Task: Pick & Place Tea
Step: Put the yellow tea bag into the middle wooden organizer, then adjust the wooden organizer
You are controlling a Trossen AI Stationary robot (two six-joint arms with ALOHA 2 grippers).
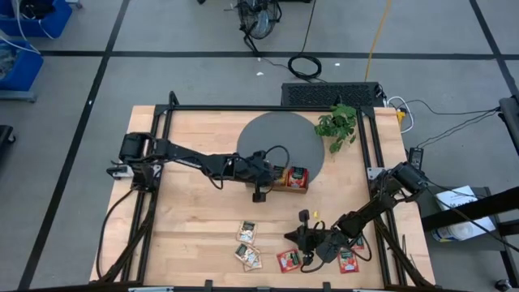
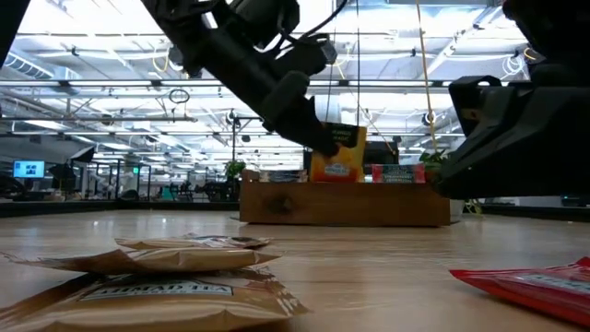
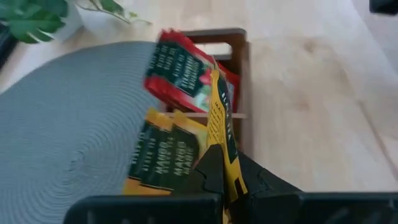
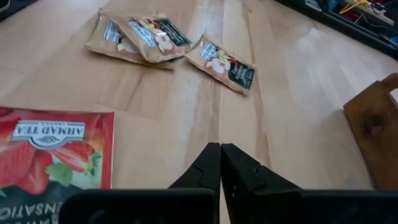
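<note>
My left gripper (image 1: pixel 274 173) is shut on an orange-yellow tea sachet (image 2: pixel 337 153) over the wooden tray (image 2: pixel 346 205) at the edge of the grey round mat (image 1: pixel 280 134). In the tray stand a red sachet (image 3: pixel 180 74) and orange-yellow sachets (image 3: pixel 163 155). My right gripper (image 4: pixel 219 155) is shut with nothing in it, low over bare wood near the table's front edge. Beside it lies a red sachet (image 4: pixel 53 155). Beige sachets (image 4: pixel 140 34) lie flat farther toward the table's left. My left gripper pinches the orange-yellow sachet between its two fingers at the edge nearest the wrist (image 3: pixel 227 171). The fingers slant down from the table's left. The sachet stands on edge and upright, its lower edge (image 2: pixel 336 178) level with the tray's top; whether it touches the tray, I cannot tell.
A small potted plant (image 1: pixel 338 123) stands at the far right of the mat. Another red sachet (image 1: pixel 348 260) lies under the right arm near the front edge. Bare wood (image 1: pixel 203 211) spreads between the tray and the loose sachets.
</note>
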